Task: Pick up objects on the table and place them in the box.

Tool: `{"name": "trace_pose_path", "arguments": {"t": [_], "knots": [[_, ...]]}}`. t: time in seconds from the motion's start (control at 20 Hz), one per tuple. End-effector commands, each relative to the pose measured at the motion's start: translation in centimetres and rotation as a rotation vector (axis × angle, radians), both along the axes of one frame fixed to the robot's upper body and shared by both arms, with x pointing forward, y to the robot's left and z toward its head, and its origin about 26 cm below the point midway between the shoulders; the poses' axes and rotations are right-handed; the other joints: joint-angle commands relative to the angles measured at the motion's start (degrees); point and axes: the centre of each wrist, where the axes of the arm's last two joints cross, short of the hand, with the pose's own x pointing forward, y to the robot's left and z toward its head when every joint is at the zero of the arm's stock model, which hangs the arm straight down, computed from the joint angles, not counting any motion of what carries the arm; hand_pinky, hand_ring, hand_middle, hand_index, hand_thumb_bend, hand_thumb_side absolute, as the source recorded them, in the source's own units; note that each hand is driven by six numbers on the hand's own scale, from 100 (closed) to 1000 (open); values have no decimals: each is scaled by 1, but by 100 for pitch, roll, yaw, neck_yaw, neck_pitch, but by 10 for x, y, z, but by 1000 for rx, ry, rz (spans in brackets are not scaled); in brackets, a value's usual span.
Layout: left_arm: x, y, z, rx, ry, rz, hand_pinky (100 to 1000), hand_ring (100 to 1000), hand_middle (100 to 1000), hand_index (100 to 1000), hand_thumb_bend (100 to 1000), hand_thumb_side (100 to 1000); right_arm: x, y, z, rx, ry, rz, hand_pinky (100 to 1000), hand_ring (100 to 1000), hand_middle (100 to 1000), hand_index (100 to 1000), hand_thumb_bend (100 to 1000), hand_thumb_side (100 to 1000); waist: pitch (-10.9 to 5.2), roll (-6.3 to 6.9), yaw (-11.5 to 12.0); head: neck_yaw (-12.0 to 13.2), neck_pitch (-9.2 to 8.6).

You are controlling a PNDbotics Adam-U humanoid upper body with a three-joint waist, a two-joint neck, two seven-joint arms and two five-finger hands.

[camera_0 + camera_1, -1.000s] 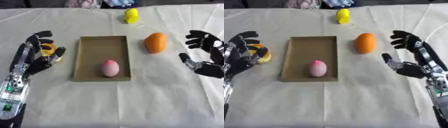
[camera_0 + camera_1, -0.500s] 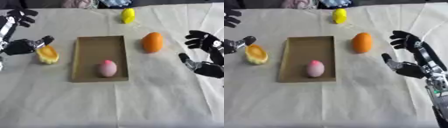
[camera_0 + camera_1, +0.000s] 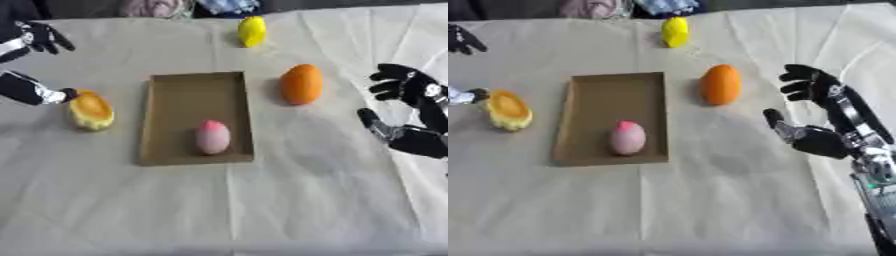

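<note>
So far only one thing lies in the shallow brown cardboard box (image 3: 194,116): a pink egg-shaped object (image 3: 213,136), resting near the box's near end, on the cloth-covered desk (image 3: 262,200). The robot's right hand (image 3: 815,120) hovers above the desk with its fingers spread apart and holding nothing, thumb low and fingers raised, palm turned inward toward the box. Just to that hand's inner side, between it and the box, sits an orange oval fruit-like object (image 3: 721,84), apart from the fingers and untouched; the open, cupped pose looks like a readiness to close around it, though that is a judgement. Farther off, beyond the orange one from this hand, a small yellow rounded object (image 3: 252,31) stands near the far edge of the desk. The left hand (image 3: 31,90) shows only partly at the view's left edge: a dark part sits right against the yellow-orange lumpy object (image 3: 91,110), which lies on the desk on that hand's inner side, beside the box but outside it. Its fingers seem spread rather than wrapped round the object, and whether they actually touch it is hard to tell. Three objects thus remain outside the box, and the task appears roughly a quarter done.
</note>
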Motion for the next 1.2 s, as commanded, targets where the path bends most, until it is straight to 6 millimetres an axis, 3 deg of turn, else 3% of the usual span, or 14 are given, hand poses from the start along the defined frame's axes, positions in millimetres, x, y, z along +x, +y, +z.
{"name": "trace_pose_path", "arguments": {"t": [0.05, 0.3, 0.65, 0.85, 1.05, 1.2], "knots": [[3, 3, 10, 97, 22, -8, 821, 769, 785, 818, 388, 157, 0, -4, 8, -20, -16, 11, 742, 766, 773, 901, 310, 242, -176, 70, -6, 14, 28], [10, -11, 2, 157, 58, -59, 826, 774, 790, 826, 397, 157, 1, -5, 7, -14, -12, 14, 741, 765, 769, 901, 283, 249, -170, 62, -9, 23, 28], [13, -13, -8, 209, 161, -90, 848, 810, 832, 854, 447, 186, 1, -5, 6, -14, -5, 12, 740, 764, 768, 900, 244, 258, -156, 62, -6, 18, 28], [13, -15, -11, 257, 134, -74, 862, 835, 865, 881, 490, 221, 2, -4, 5, -14, -3, 17, 739, 763, 768, 900, 240, 260, -155, 56, 6, 10, 28], [15, -19, -20, 273, 80, -83, 848, 818, 858, 883, 439, 182, 2, -4, 4, -15, 3, 19, 739, 761, 766, 900, 234, 263, -154, 42, 11, 14, 28], [16, -23, -26, 298, 42, -97, 791, 759, 796, 824, 346, 108, 2, -4, 4, -14, 5, 19, 739, 761, 765, 900, 230, 264, -156, 38, 15, 18, 28]]}}
